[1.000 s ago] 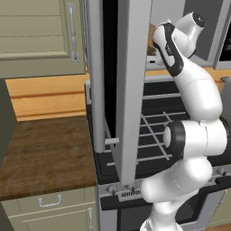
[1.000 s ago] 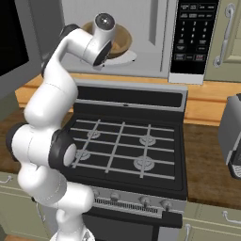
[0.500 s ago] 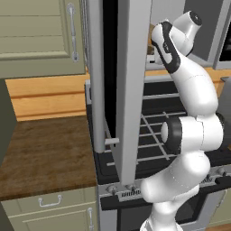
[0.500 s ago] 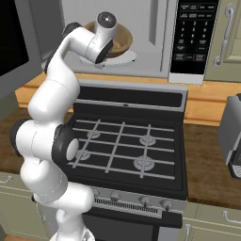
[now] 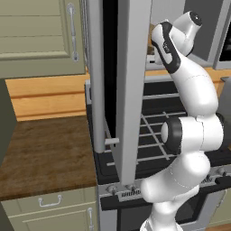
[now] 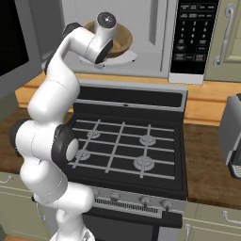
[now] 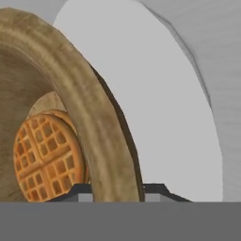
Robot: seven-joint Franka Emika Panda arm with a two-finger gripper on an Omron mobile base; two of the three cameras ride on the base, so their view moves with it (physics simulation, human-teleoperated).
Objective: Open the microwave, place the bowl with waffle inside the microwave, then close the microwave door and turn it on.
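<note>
The microwave [image 6: 155,28] stands open, its door [image 5: 131,90] swung out to the left with the black glass [image 6: 14,42] showing. The tan bowl [image 6: 121,40] is inside the cavity, on or just above the white turntable [image 6: 129,57]. In the hand view the bowl's thick rim [image 7: 89,108] runs between my two fingertips, and the gripper [image 7: 117,190] is open around it. The orange-brown waffle [image 7: 47,157] lies on the bowl's floor. The turntable [image 7: 164,117] shows behind the bowl.
The dark button panel [image 6: 190,37] is right of the cavity. A black gas stove [image 6: 127,141] lies below the microwave. A grey appliance [image 6: 233,136] stands on the right counter. The door's bar handle [image 5: 99,90] hangs over the stove's left edge, beside the wooden counter [image 5: 45,153].
The arm's upper links have shifted slightly. The hand stays almost in place inside the cavity with the bowl.
</note>
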